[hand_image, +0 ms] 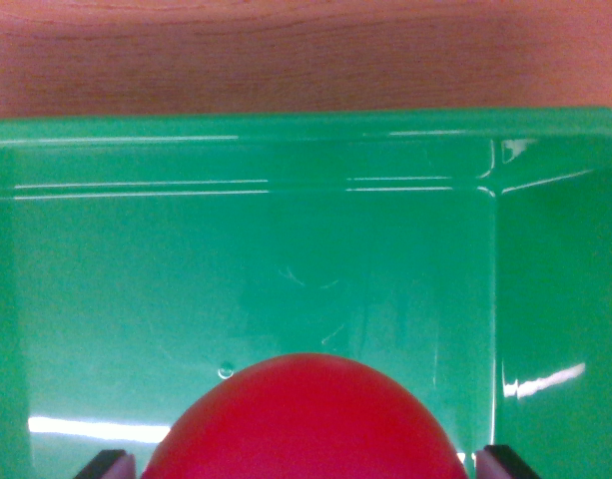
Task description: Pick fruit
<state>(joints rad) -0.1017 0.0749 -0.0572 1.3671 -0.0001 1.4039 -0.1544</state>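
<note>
wrist view: jaws apparently gripping a red fruit [304, 424] over the green tray [545, 299].

The green bin [286, 259] lies wide open, its floor bare ahead of the red fruit [306, 424]. Walls close it in at the far side and on the wrist view's right, where the corner rises. The fruit fills the gap between the dark fingertips [104, 465]. Beyond the rim, wooden tabletop [306, 50] runs clear.
</note>
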